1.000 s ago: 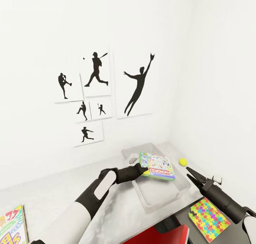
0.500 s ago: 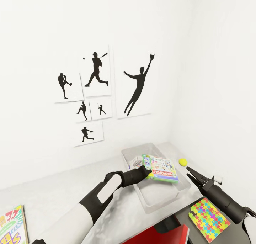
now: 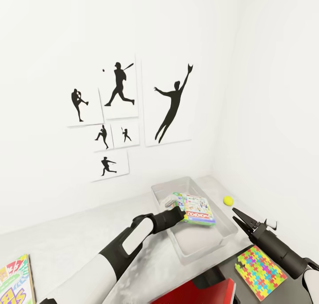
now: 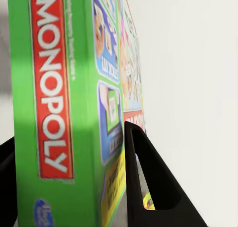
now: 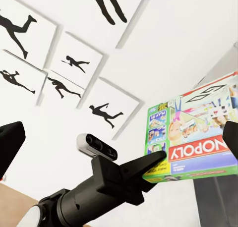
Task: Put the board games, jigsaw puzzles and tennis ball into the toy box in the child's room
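Note:
The white-and-green Monopoly board game [image 3: 198,210] hangs tilted over the pale grey toy box [image 3: 199,244] on the table [image 3: 79,237]. My left gripper [image 3: 180,216] is shut on its left edge. In the left wrist view the green box edge [image 4: 49,88] sits between the black fingers [image 4: 144,182]. A pale flat item [image 3: 168,200] lies in the toy box, partly under the game. The tennis ball [image 3: 228,200] rests right of the toy box. My right gripper [image 3: 239,217] hovers open near the toy box's right side, above a jigsaw puzzle [image 3: 260,273].
Another colourful printed flat box [image 3: 15,282] lies at the table's near left edge. A red panel [image 3: 199,295] shows below the table's front edge. Baseball silhouette pictures [image 3: 119,91] hang on the white wall behind. A wall corner closes the right side.
My left arm has reached farther over the toy box, and the Monopoly box has turned and tilted with it. The right arm has held still. The view shifted slightly.

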